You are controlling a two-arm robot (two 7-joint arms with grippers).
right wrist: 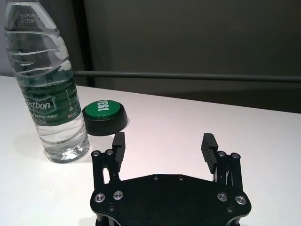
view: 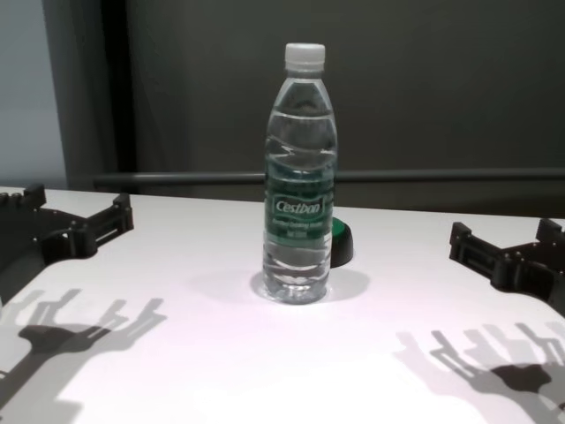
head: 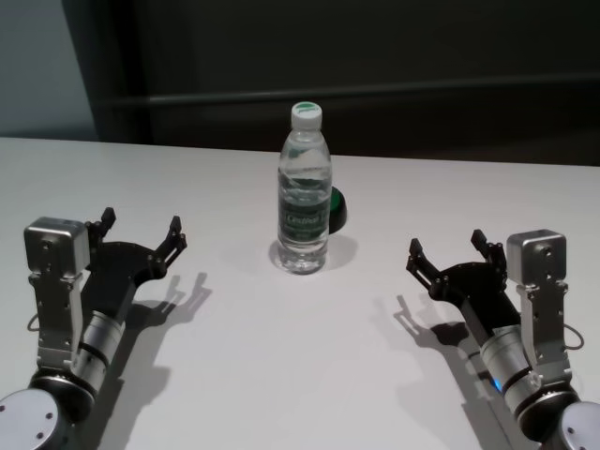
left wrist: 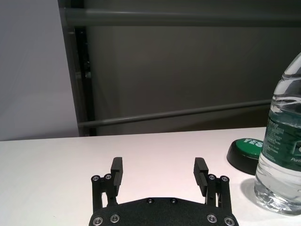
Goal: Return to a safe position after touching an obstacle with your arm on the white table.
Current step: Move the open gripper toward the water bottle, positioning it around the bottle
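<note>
The obstacle, a clear water bottle (head: 305, 199) with a white cap and green label, stands upright mid-table on the white table (head: 281, 375). It also shows in the chest view (view: 300, 203), the left wrist view (left wrist: 282, 150) and the right wrist view (right wrist: 49, 94). My left gripper (head: 141, 230) is open and empty, low over the table well left of the bottle; it shows in the left wrist view (left wrist: 160, 174). My right gripper (head: 447, 248) is open and empty, well right of the bottle; it shows in the right wrist view (right wrist: 164, 148). Neither touches the bottle.
A small low black round object with a green top (head: 337, 208) sits just behind and right of the bottle, also in the right wrist view (right wrist: 104, 113). A dark wall with a horizontal rail (view: 441, 177) runs behind the table's far edge.
</note>
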